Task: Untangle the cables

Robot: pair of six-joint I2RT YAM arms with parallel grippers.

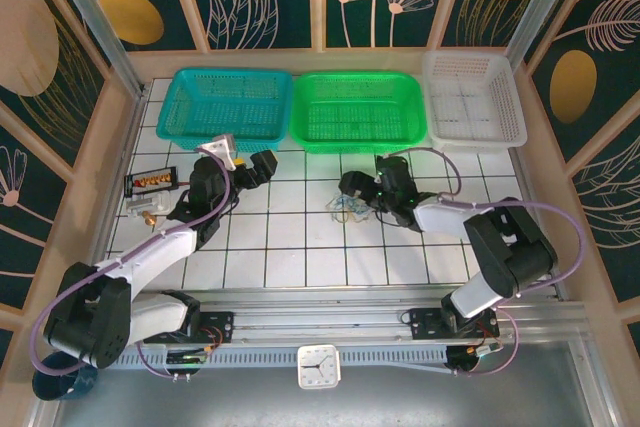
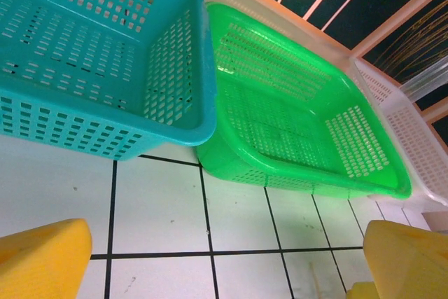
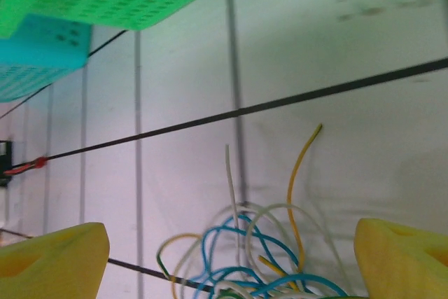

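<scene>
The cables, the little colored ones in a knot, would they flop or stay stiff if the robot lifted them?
Probably floppy: the cables are thin and lie in loose curls. They look light, so one pinch would likely lift the whole clump, since the strands loop through each other. Pushed, they'd probably slide, not roll.

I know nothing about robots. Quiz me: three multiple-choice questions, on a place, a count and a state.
1. Where do the cables lie? A in a basket; B on the tiled table; C in a gripper.
2. How many baskets are there? A two; B three; C four.
3. The right gripper is: A open; B shut on the cables; C shut on a basket.
Answers: 1 B, strands rest on tiles; 2 B, teal basket, green basket, white basket; 3 A, yellow fingers stand apart.
</scene>
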